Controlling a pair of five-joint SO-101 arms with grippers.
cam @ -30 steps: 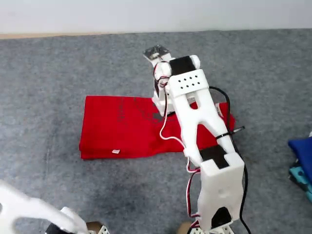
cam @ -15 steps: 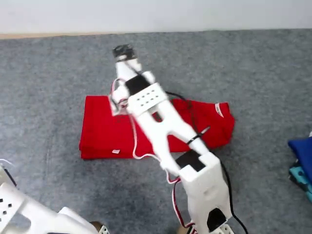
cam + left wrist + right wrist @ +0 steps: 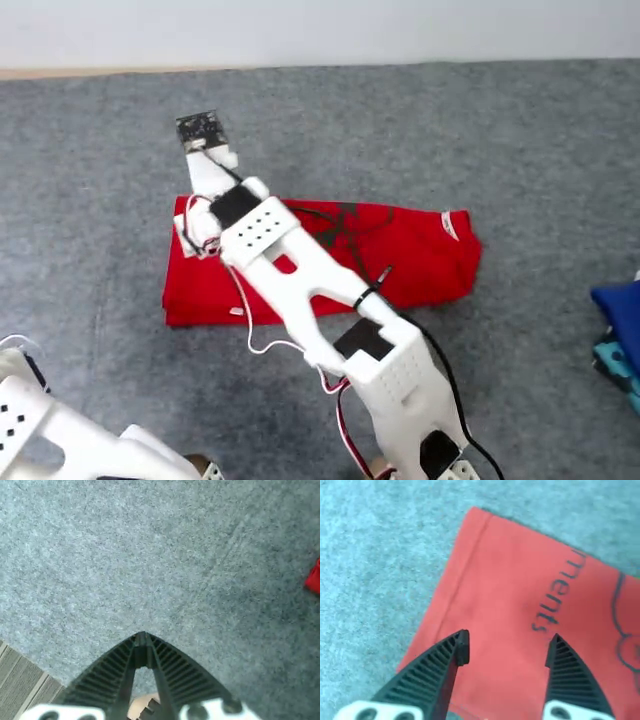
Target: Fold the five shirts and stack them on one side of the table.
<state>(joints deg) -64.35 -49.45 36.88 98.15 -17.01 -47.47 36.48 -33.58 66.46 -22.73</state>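
red shirt (image 3: pixel 415 250): folded into a long rectangle, lying flat in the middle of the high view with its long side running left to right; dark print on its top face, a small white tag (image 3: pixel 237 311) near its lower left edge.
right gripper (image 3: pixel 509 647): open, jaws spread wide with nothing between them, above the left end of the red shirt, close to its short edge.
right arm (image 3: pixel 300 275): white, reaches from the bottom centre of the high view up and to the left, crossing over the shirt.
left gripper (image 3: pixel 144 639): closed, fingertips pressed together and holding nothing, above bare grey felt.
left arm (image 3: pixel 50 430): lower left corner of the high view, well apart from the shirt.
table (image 3: pixel 520 130): covered in grey felt.
blue shirt (image 3: pixel 620 315): at the right edge of the high view, a teal shirt (image 3: pixel 612 362) just below it in the frame, both well apart from the red one.
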